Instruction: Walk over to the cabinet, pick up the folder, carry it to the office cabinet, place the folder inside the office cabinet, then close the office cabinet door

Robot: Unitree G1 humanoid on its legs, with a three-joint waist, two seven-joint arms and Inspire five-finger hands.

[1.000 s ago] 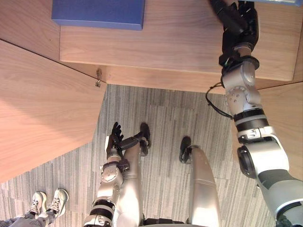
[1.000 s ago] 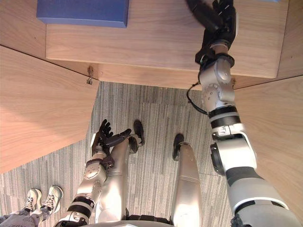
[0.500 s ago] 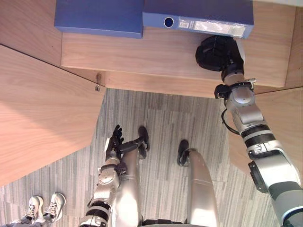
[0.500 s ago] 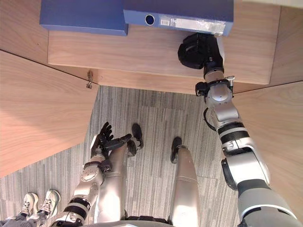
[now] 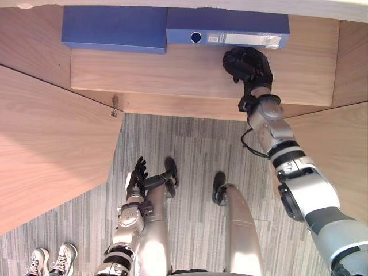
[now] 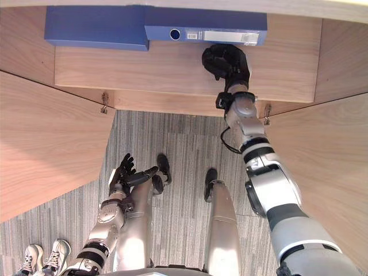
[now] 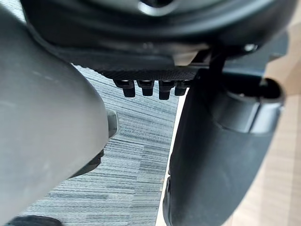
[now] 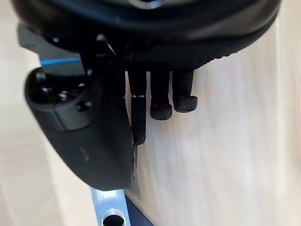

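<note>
A blue ring binder point(image 5: 227, 29) lies on the wooden cabinet shelf point(image 5: 172, 75), its spine with a round hole facing me. A second blue folder point(image 5: 115, 29) lies against it on the left. My right hand point(image 5: 247, 62) hovers over the shelf just in front of the binder's spine, fingers curled into a fist with nothing in them. In the right wrist view the curled fingers point(image 8: 161, 109) show against bare wood, and the binder point(image 8: 110, 217) sits apart from them. My left hand point(image 5: 138, 174) hangs low beside my leg with its fingers straight.
The cabinet's left door point(image 5: 52, 144) stands swung open towards me, with a hinge point(image 5: 114, 105) at the shelf's edge. The right door point(image 5: 345, 155) is open too. A person's shoes point(image 5: 57, 257) stand on the grey carpet at the lower left.
My right hand's fingers went from straight to curled, and the hand drew back from the shelf's far part to just before the binder. The whole view has shifted. The left hand stays put.
</note>
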